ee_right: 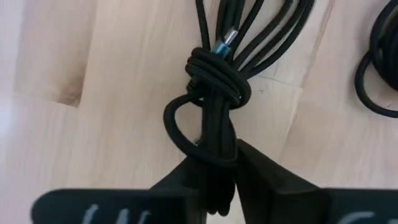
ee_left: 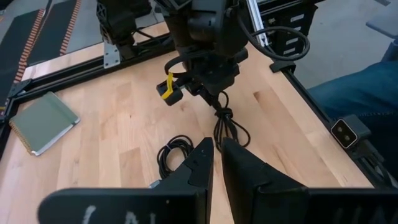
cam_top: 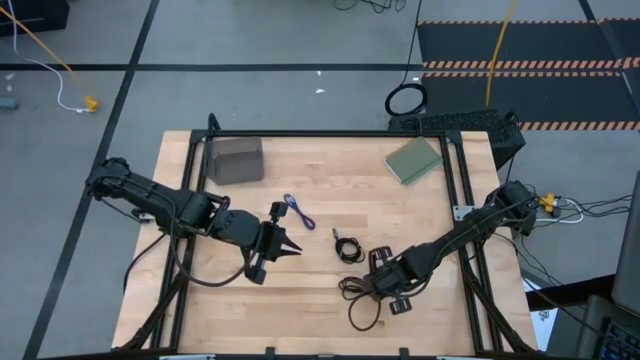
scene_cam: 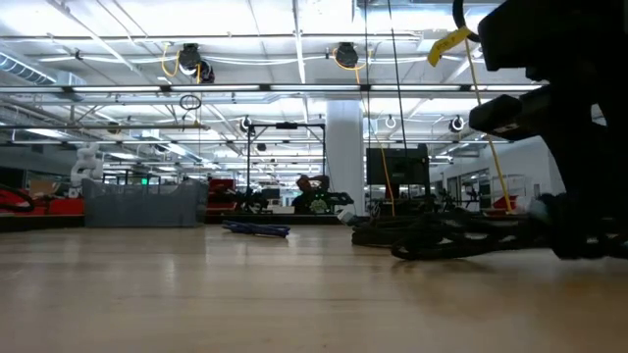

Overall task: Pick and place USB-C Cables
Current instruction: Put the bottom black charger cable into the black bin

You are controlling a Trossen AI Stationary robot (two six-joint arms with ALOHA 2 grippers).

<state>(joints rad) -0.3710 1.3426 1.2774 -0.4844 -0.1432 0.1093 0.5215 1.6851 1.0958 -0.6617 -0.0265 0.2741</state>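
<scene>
The blue-purple cable (cam_top: 298, 212) lies flat on the table near its middle and also shows in the low view (scene_cam: 255, 228). A small black coil (cam_top: 348, 247) (ee_left: 174, 152) rests on the wood to its right. My right gripper (cam_top: 383, 283) (ee_right: 214, 180) is shut on the second black cable (cam_top: 358, 298) near the table's near edge. My left gripper (cam_top: 292, 246) (ee_left: 217, 158) hovers left of the small black coil. It is shut, points toward the table's right and touches nothing. My right gripper pinches the black cable's bundled strands (ee_right: 214, 158) between its two fingers, just behind the wrapped knot (ee_right: 217, 71). It points nearly straight down, with the fingers closed across the bundle. The cable's loops (ee_left: 229, 127) past the knot trail onto the table.
A grey box (cam_top: 237, 160) and a green notebook (cam_top: 413, 160) sit near the far edge. Black frame rails (cam_top: 330, 134) border the table. A black ring-shaped loop (cam_top: 405, 100) and a yellow cord (cam_top: 500, 50) lie on the floor beyond. A person's leg (ee_left: 354, 93) shows beside the table.
</scene>
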